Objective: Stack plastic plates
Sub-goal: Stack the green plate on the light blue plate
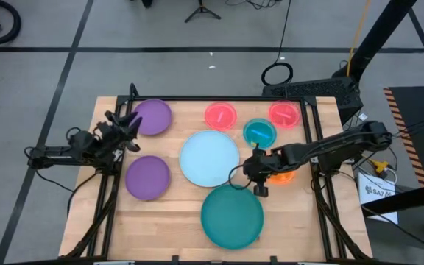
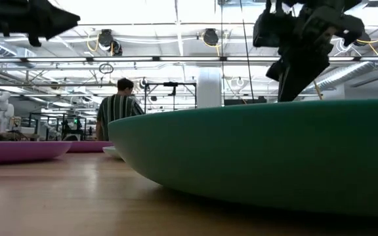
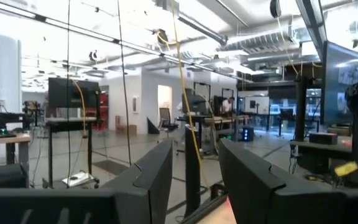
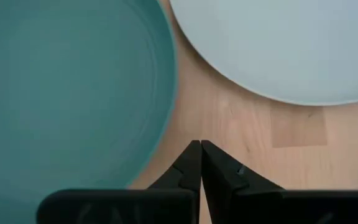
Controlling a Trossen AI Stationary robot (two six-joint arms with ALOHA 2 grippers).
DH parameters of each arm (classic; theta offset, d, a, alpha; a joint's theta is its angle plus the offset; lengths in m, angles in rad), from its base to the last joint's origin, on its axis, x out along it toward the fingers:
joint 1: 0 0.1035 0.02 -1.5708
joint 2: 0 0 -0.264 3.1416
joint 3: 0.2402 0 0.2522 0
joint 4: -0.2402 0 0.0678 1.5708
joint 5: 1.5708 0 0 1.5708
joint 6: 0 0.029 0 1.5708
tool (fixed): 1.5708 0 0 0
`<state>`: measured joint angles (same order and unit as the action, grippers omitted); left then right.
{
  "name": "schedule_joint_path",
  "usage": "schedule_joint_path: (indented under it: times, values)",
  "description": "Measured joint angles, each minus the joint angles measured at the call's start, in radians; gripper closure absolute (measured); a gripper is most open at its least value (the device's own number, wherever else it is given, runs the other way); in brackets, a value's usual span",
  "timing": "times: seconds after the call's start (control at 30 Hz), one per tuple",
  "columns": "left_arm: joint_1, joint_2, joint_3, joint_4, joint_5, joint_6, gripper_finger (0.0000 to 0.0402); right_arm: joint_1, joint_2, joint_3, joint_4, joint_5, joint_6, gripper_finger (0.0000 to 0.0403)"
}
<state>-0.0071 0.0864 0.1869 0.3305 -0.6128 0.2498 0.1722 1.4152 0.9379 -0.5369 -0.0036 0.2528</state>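
Note:
Several plastic plates lie flat on the wooden table. A large teal plate [image 1: 232,216] sits near the front, with a large light blue plate [image 1: 209,157] behind it. Two purple plates [image 1: 153,116] [image 1: 147,177] lie at the left. Two pink plates [image 1: 220,115] [image 1: 284,114] and a small blue plate [image 1: 259,133] lie at the back. An orange plate [image 1: 282,176] is partly hidden under my right arm. My right gripper [image 4: 200,144] is shut and slants down over bare wood between the teal plate [image 4: 67,87] and the light blue plate [image 4: 278,43]. My left gripper [image 3: 196,149] is open at the table's left edge, beside the far purple plate, pointing up into the room.
A black frame [image 1: 197,99] runs around the table's edge. In the low view the teal plate [image 2: 261,157] fills the foreground, and a person [image 2: 118,105] stands in the room beyond. Bare wood [image 1: 168,221] lies at the front left.

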Motion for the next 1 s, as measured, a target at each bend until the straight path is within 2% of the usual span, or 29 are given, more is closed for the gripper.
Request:
schedule_joint_path:
  times: [0.3, 0.47, 0.63, 0.77, 1.0]
  values:
    - [0.0, 0.0, 0.175, -0.364, 0.0, -0.162, 0.0263, -0.002, 0.047, 0.0, 0.087, 0.002, -0.02, 0.0395]
    - [0.0, 0.0, 0.214, -0.443, 0.0, -0.192, 0.0263, -0.002, 0.048, 0.0, 0.118, 0.002, -0.06, 0.0395]
    - [0.0, 0.0, 0.214, -0.457, 0.0, -0.201, 0.0263, 0.001, 0.048, 0.0, 0.15, 0.002, 0.025, 0.0385]
    - [0.0, 0.0, 0.214, -0.47, 0.0, -0.203, 0.0263, 0.017, 0.048, 0.006, 0.161, 0.002, 0.065, 0.0347]
    - [0.0, 0.0, 0.214, -0.451, 0.0, -0.196, 0.0263, 0.02, 0.048, 0.097, 0.148, 0.003, 0.052, 0.025]
